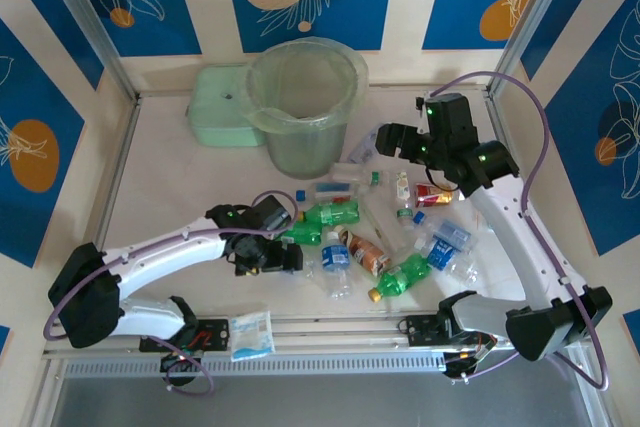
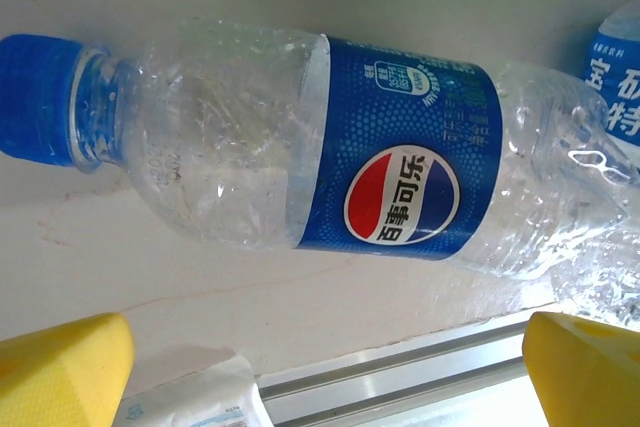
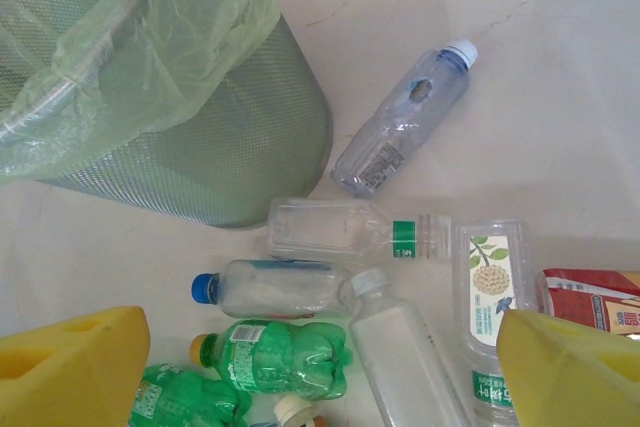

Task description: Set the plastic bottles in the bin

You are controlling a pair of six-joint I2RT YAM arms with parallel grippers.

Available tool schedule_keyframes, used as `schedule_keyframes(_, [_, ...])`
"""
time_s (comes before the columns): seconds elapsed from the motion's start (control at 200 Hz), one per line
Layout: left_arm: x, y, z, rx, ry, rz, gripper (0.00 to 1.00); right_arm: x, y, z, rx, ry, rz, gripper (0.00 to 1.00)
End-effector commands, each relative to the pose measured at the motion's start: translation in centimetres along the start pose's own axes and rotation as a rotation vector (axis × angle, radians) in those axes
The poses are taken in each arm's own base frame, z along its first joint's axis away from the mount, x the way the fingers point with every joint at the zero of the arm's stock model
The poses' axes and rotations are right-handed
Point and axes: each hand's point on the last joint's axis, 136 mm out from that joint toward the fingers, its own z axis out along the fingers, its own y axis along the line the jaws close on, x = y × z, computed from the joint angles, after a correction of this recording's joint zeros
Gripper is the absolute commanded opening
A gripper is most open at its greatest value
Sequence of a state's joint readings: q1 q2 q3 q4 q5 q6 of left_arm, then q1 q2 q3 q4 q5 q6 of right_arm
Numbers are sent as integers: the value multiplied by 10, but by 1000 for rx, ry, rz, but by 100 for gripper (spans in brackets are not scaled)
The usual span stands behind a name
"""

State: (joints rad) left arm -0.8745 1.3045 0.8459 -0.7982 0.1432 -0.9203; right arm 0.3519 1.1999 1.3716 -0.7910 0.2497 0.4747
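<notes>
The bin (image 1: pixel 300 97), a tall pale-green bucket with a clear liner, stands at the back centre; its wall (image 3: pixel 200 137) fills the upper left of the right wrist view. Plastic bottles lie scattered in front of it, among them green ones (image 1: pixel 330 214) and a brown-labelled one (image 1: pixel 365 252). My left gripper (image 1: pixel 285 259) hangs open just short of a clear blue-labelled bottle (image 2: pixel 330 162), with nothing between its yellow fingers (image 2: pixel 60 367). My right gripper (image 1: pixel 385 142) is open above the bottles beside the bin: a blue-capped clear one (image 3: pixel 275 287) and a green one (image 3: pixel 275 357).
A flat mint-green box (image 1: pixel 222 107) sits left of the bin. A wipes packet (image 1: pixel 252 335) lies by the front aluminium rail (image 2: pixel 400 377). A red pack (image 3: pixel 590 297) and a milky white bottle (image 3: pixel 400 357) lie among the bottles. Frame posts stand at the back corners.
</notes>
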Motion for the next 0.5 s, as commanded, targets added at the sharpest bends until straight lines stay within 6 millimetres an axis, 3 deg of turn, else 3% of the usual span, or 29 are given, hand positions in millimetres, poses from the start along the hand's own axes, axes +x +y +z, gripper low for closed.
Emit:
schedule_keyframes(0.0, [-7, -1, 6, -23, 13, -77, 99, 0, 3, -10, -38, -21, -8, 91])
schedule_keyframes(0.235, [-35, -6, 23, -59, -12, -113, 99, 12, -1, -11, -43, 1, -11, 90])
schedule_keyframes(0.495, [-62, -13, 16, -88, -94, -112, 99, 30, -3, -7, -61, 41, -9, 91])
